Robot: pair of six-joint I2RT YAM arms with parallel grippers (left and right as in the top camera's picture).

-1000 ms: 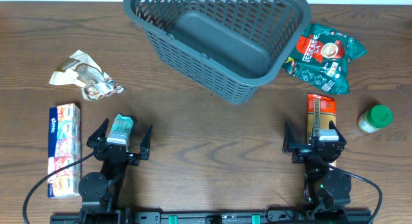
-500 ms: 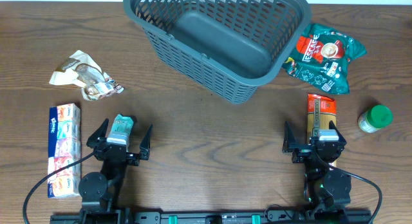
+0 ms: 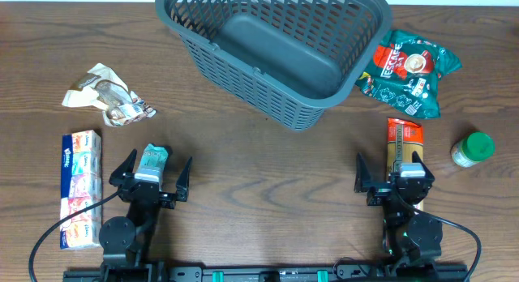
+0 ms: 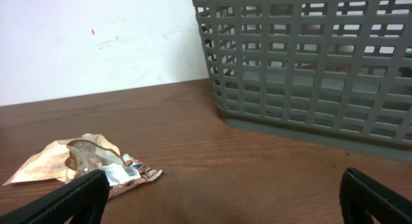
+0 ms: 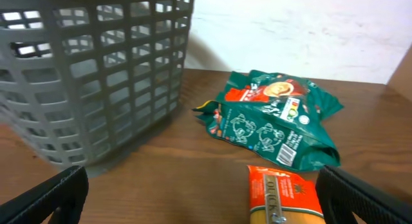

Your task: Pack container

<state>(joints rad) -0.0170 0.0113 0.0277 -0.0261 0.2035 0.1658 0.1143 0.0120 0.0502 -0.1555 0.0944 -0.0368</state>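
Observation:
The container (image 3: pixel 272 96), a large dark grey slotted basket, stands empty at the back middle of the table; its wall also shows in the left wrist view (image 4: pixel 309 69) and the right wrist view (image 5: pixel 90 76). My left gripper (image 3: pixel 151 175) is open and empty at the front left. My right gripper (image 3: pixel 395 178) is open and empty at the front right, one finger high above an orange pasta pack (image 3: pixel 404 143), which also shows in the right wrist view (image 5: pixel 283 195).
A green snack bag (image 3: pixel 409 73) lies right of the basket, also in the right wrist view (image 5: pixel 273 124). A green-lidded jar (image 3: pixel 473 149) stands far right. A crumpled wrapper (image 3: pixel 109 96) lies at the left, also in the left wrist view (image 4: pixel 84 163). A tissue pack (image 3: pixel 81 189) lies front left.
My right gripper has shifted very slightly left. Nothing else has moved.

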